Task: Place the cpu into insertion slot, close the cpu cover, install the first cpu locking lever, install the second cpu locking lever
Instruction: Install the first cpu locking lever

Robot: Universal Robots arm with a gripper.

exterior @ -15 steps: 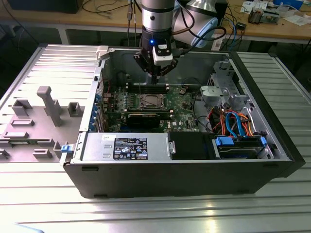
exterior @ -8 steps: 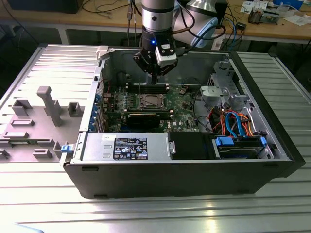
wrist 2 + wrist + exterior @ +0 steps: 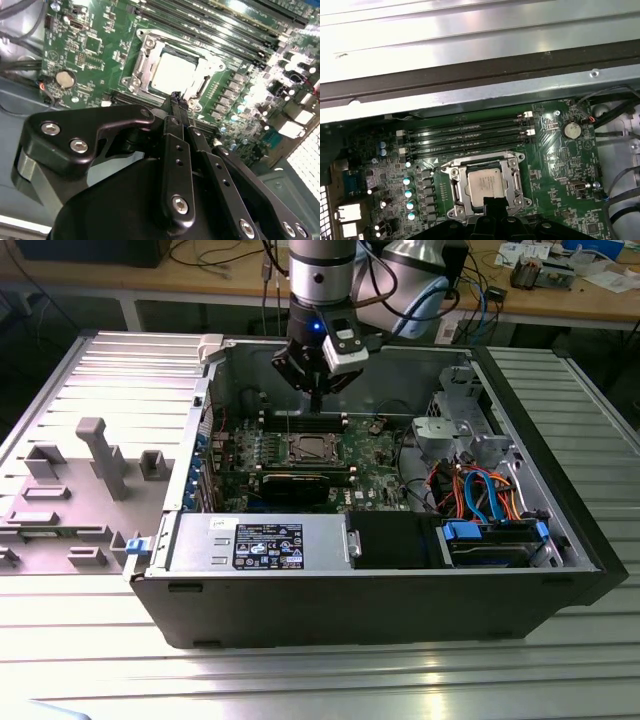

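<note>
Above the motherboard, inside the open computer case point(image 3: 400, 570), I have the gripper point(image 3: 178, 100) hanging tip-down over the socket area. Its two black fingers point(image 3: 176, 150) are pressed together with nothing between them, so I read the hand as closed and empty. I judge that narrow, pinched tip suits poking at small metal parts better than an open stance would.

Just beyond the fingertips sits the cpu point(image 3: 172, 72), a flat square chip with a dull silver-grey top, already seated in the insertion slot point(image 3: 451, 172). The cpu cover point(image 3: 145, 57), a thin silver frame plate with a large window, appears to lie down around the chip, leaving the metal top showing through. In both wrist views the tips are near the socket's edge; whether they touch anything I cannot tell. I also cannot make out how the locking levers stand.

Further out, long black memory slots point(image 3: 470, 135) run in parallel beside the socket on the green motherboard point(image 3: 555, 195), which is speckled with small components and a round coin battery point(image 3: 571, 130). In the exterior view, a long black expansion card point(image 3: 300, 483) lies nearer the camera than the socket, and blue and orange cables point(image 3: 490, 495) bunch toward the exterior view's right.
</note>
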